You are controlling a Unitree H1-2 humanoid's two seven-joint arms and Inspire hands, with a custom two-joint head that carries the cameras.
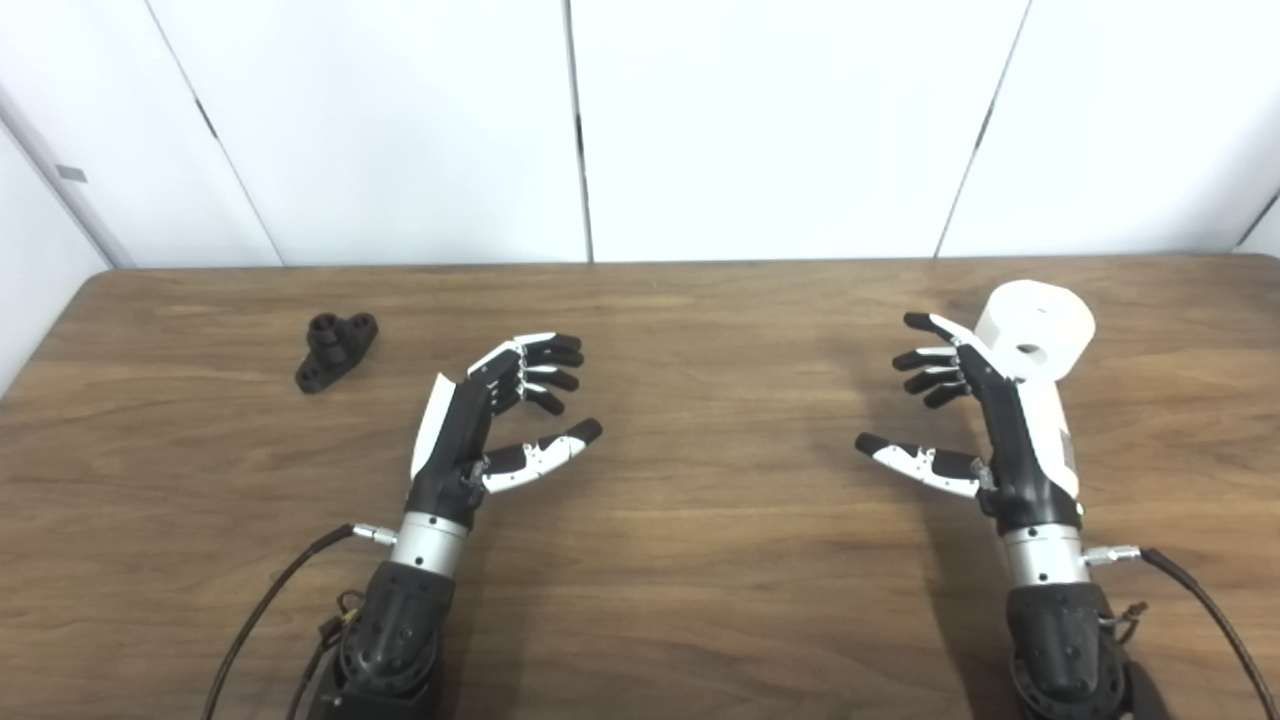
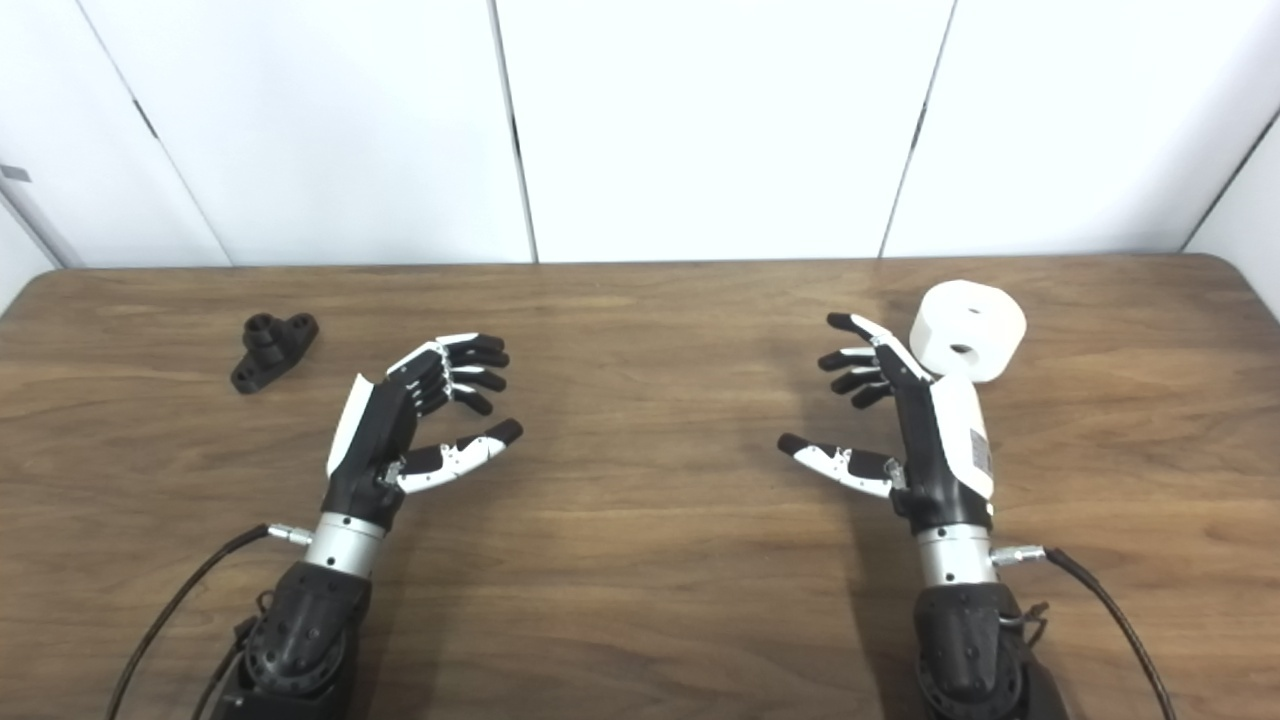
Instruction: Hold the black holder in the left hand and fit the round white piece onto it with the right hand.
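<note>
Black holder (image 1: 336, 350) lies far-left on the table (image 1: 700, 560), round white piece (image 2: 968, 330) far-right, nothing fitted yet. Left hand (image 1: 480, 425) and right hand (image 1: 985, 420) both spread, empty. Risk: the small holder skids or tips under a sloppy grasp; right hand's back may nudge the piece just beside it.

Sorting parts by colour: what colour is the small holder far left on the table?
Black holder, clearest in the left eye view.

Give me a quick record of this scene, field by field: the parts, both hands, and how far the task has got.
black holder: lying on the table, far left, untouched
round white piece: on the table, far right, just beyond the right hand
left hand: open, empty, right of the holder
right hand: open, empty
table: brown wood
task stage: nothing picked up yet
</note>
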